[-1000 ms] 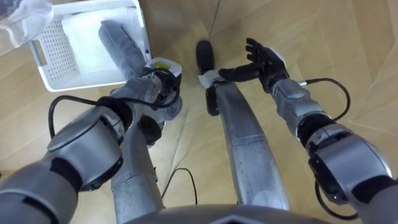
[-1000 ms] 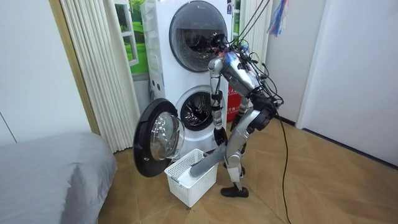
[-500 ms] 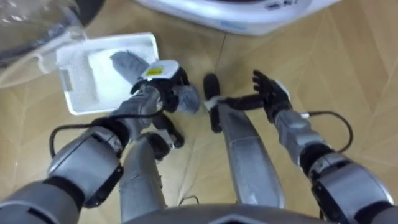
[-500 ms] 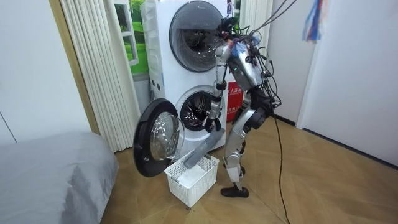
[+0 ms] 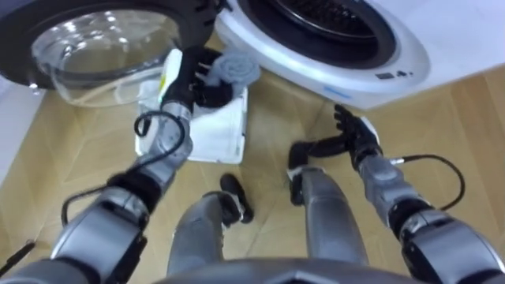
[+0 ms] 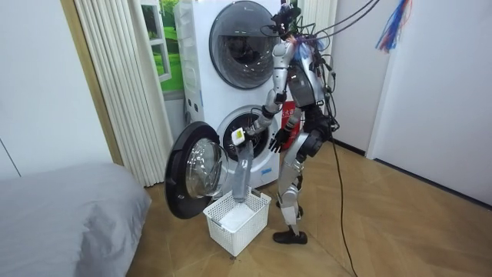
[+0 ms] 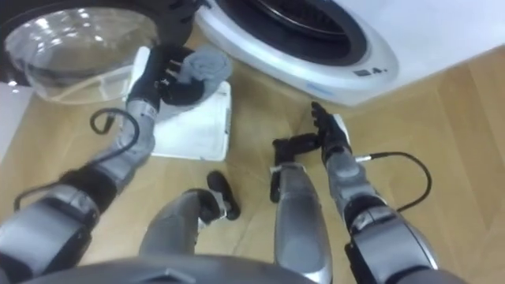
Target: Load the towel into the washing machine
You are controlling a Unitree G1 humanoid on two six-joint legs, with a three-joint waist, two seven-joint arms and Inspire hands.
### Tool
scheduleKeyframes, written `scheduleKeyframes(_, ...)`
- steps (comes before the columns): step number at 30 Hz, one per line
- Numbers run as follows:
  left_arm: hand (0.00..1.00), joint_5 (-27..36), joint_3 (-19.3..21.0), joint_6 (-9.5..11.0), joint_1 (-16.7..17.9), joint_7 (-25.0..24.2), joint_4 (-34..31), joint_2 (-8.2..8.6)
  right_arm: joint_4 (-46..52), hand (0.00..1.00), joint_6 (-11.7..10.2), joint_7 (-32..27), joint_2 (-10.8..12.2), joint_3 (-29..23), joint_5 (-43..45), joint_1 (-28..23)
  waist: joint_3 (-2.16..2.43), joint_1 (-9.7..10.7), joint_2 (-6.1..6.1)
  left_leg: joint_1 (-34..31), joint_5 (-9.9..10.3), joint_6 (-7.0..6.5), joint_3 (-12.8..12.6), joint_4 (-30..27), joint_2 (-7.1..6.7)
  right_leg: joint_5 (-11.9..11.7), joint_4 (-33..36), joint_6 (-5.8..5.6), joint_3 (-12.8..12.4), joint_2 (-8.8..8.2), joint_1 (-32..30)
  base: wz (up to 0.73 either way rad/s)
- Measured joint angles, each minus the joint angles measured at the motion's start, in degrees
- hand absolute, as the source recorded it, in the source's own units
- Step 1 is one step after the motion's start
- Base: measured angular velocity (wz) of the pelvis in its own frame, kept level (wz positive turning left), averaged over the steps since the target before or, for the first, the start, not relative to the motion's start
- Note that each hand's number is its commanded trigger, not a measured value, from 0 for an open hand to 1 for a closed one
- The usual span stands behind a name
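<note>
Left hand point(image 5: 199, 79) curled round grey towel point(image 5: 237, 69) at upper centre, over white basket point(image 5: 241, 126), just left of washing machine drum point(image 5: 331, 24) (right hand point(image 5: 357, 136) spread, idle, right of centre): best to raise the hanging tail clear of the basket before feeding it deep inside.

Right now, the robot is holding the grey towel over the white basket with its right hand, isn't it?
Not quite: it is the left hand that holds the grey towel over the white basket, as the left eye view shows. The right hand hangs open, holding nothing.
</note>
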State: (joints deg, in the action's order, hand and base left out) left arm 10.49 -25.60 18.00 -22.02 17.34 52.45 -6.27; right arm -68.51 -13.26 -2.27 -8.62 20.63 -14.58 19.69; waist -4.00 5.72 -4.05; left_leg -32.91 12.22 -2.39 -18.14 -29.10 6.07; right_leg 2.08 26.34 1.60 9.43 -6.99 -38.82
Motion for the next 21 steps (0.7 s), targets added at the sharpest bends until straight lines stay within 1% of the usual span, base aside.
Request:
scheduleKeyframes(1, 1.00, 4.26, -0.03, -0.03, 0.34, -2.32, -0.01, 0.12, -0.04, 0.00, -0.08, 0.09, 0.28, -0.02, 0.97, 0.38, 0.03, -0.27, 0.06, 0.13, 0.00, 0.00, 0.12, 0.04, 0.04, -0.02, -0.34, -0.08, 0.13, 0.10, 0.36, 0.07)
scheduleKeyframes(2, 1.00, 6.45, -0.06, -0.04, 0.62, -3.65, -0.05, 0.19, -0.14, 0.00, -0.15, 0.18, 0.37, -0.02, 1.62, 0.47, 0.03, -0.45, 0.06, 0.34, 0.00, 0.00, 0.16, 0.26, 0.04, -0.08, -0.65, -0.13, 0.17, 0.17, 0.62, 0.00)
scheduleKeyframes(4, 1.00, 14.50, -0.90, -0.07, 2.48, -8.67, -2.60, 0.39, -0.25, 0.00, -0.44, 0.56, 0.37, 0.01, 2.60, 0.56, 0.14, -1.24, 0.21, 0.55, -0.01, -0.01, 0.16, 0.56, -0.04, 0.03, -0.80, -0.30, 0.15, 0.15, 0.80, 0.03)
scheduleKeyframes(5, 1.00, 18.66, -1.69, -0.12, 3.10, -11.27, -3.68, 0.55, -0.27, 0.00, -0.44, 0.63, 0.42, 0.04, 3.18, 0.54, 0.15, -1.33, 0.23, 0.52, -0.01, -0.01, 0.21, 0.72, -0.10, 0.14, -0.81, -0.38, 0.32, 0.08, 0.81, 0.07)
scheduleKeyframes(6, 1.00, 20.63, -2.09, -0.22, 3.33, -12.57, -4.01, 0.61, -0.27, 0.00, -0.44, 0.76, 0.44, 0.04, 3.41, 0.55, 0.16, -1.34, 0.25, 0.52, -0.01, -0.02, 0.31, 0.81, -0.18, 0.18, -0.82, -0.40, 0.42, 0.06, 0.81, 0.07)
scheduleKeyframes(7, 1.00, 24.06, -3.22, -0.40, 3.52, -15.12, -4.23, 0.63, -0.27, 0.00, -0.44, 1.16, 0.45, 0.12, 3.69, 0.59, 0.16, -1.31, 0.26, 0.54, -0.02, -0.02, 0.37, 0.90, -0.59, 0.24, -0.83, -0.44, 0.49, 0.04, 0.80, 0.00)
scheduleKeyframes(8, 1.00, 26.98, -4.17, -1.08, 3.53, -17.59, -4.23, 0.58, -0.27, 0.00, -0.44, 1.32, 0.47, 0.30, 3.90, 0.57, 0.17, -1.21, 0.27, 0.65, -0.03, -0.03, 0.46, 1.15, -0.75, 0.29, -0.79, -0.51, 0.25, -0.01, 0.80, 0.00)
scheduleKeyframes(9, 1.00, 28.54, -4.45, -1.61, 3.54, -18.82, -4.22, 0.61, -0.29, 0.00, -0.43, 1.51, 0.45, 0.46, 3.92, 0.56, 0.18, -1.21, 0.28, 0.69, -0.04, -0.03, 0.46, 1.27, -0.77, 0.32, -0.77, -0.53, 0.24, -0.06, 0.80, 0.00)
scheduleKeyframes(11, 1.00, 34.34, -5.36, -2.45, 4.07, -23.74, -4.23, 1.37, -0.31, 0.00, -0.37, 1.99, 0.51, 0.57, 4.44, 0.44, 0.23, -1.17, 0.38, 0.71, -0.06, -0.03, 0.51, 1.44, -0.79, 0.42, -0.84, -0.58, 0.04, -0.04, 0.80, 0.00)
scheduleKeyframes(12, 1.00, 35.80, -5.47, -2.62, 4.24, -24.89, -4.23, 1.63, -0.31, 0.00, -0.35, 2.07, 0.58, 0.56, 4.56, 0.40, 0.28, -1.18, 0.47, 0.71, -0.06, -0.03, 0.51, 1.48, -0.82, 0.43, -0.89, -0.57, 0.05, -0.01, 0.80, 0.00)
scheduleKeyframes(13, 1.00, 39.29, -6.03, -3.19, 4.44, -26.85, -4.23, 2.02, -0.30, 0.00, -0.26, 2.49, 0.81, 0.54, 5.14, 0.40, 0.43, -1.23, 0.72, 0.67, -0.05, -0.01, 0.51, 1.49, -0.78, 0.44, -1.06, -0.56, 0.05, 0.13, 0.79, 0.00)
scheduleKeyframes(14, 1.00, 40.82, -6.13, -3.59, 4.51, -27.67, -4.25, 2.26, -0.27, 0.00, -0.11, 2.65, 0.99, 0.44, 5.54, 0.41, 0.52, -1.20, 0.86, 0.65, -0.06, 0.01, 0.51, 1.52, -0.73, 0.41, -1.27, -0.53, 0.14, 0.19, 0.80, -0.03)
scheduleKeyframes(16, 1.00, 45.04, -6.48, -5.11, 4.55, -30.38, -4.26, 2.84, -0.22, 0.00, 0.53, 3.07, 1.72, 0.42, 6.22, 0.56, 0.84, -1.05, 1.36, 0.60, -0.09, 0.07, 0.52, 1.68, -0.65, 0.25, -1.67, -0.39, 0.69, 0.25, 0.83, -0.03)
scheduleKeyframes(17, 1.00, 46.53, -6.93, -5.70, 4.55, -31.40, -4.27, 2.92, -0.17, 0.00, 0.86, 3.44, 1.71, 0.40, 6.19, 0.56, 0.91, -0.98, 1.47, 0.61, -0.09, 0.07, 0.52, 1.66, -0.66, 0.24, -1.69, -0.40, 0.81, 0.19, 0.87, 0.00)
scheduleKeyframes(20, 1.00, 50.65, -8.45, -7.07, 4.59, -33.82, -4.61, 2.58, -0.06, 0.00, 1.37, 4.17, 1.67, 0.12, 6.17, 0.55, 0.92, -1.01, 1.45, 0.35, -0.09, 0.07, 0.87, 1.35, -0.68, 0.25, -1.80, -0.40, 1.12, 0.11, 0.92, 0.03)
scheduleKeyframes(21, 1.00, 51.05, -8.47, -7.32, 4.59, -34.14, -4.69, 2.59, -0.03, 0.00, 1.45, 4.32, 1.69, -0.16, 6.18, 0.57, 0.94, -1.05, 1.43, 0.27, -0.09, 0.07, 0.98, 1.26, -0.67, 0.25, -1.84, -0.41, 1.20, 0.12, 0.91, 0.07)
